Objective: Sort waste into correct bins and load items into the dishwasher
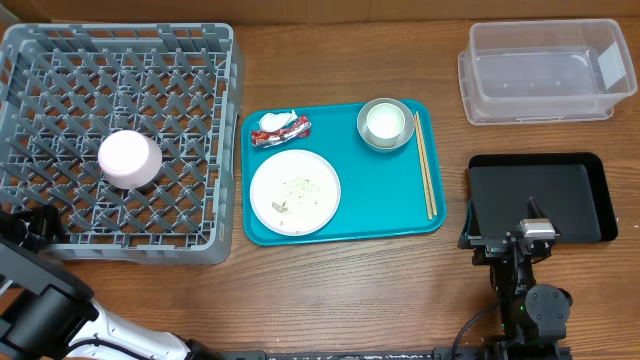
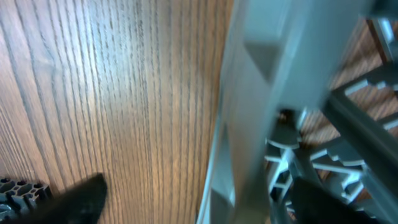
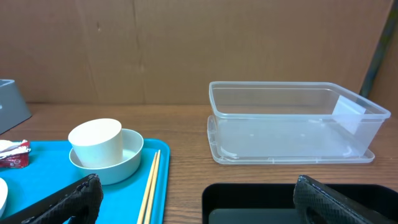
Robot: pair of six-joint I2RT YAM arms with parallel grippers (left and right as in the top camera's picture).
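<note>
- One cup (image 1: 129, 158) sits in the rack (image 1: 120, 30) on the left. It looks like the only thing loaded.
- Four lots wait on the tray (image 1: 380, 200) in the middle of the bench (image 1: 350, 290): a plate (image 1: 294, 191) with crumbs, a bowl (image 1: 386, 123) with a small cup (image 3: 96, 142) inside, chopsticks (image 1: 425, 165) and a wrapper (image 1: 280, 126).
- The clear bin (image 1: 540, 110) and the black bin (image 1: 590, 200) on the right have nothing in them that I can see.
- The left gripper (image 2: 196, 199) is spread wide and grasps nothing. It is low by the rack's near left corner, with the rack wall right in front of it.
- The right gripper (image 3: 199, 199) is spread wide too, with nothing in it. It is at the near edge of the black bin and looks toward the clear bin.
- I think the job has only just begun. The wrapper and crumbs need a bin, and the plate, bowl, small cup and chopsticks need the rack.
</note>
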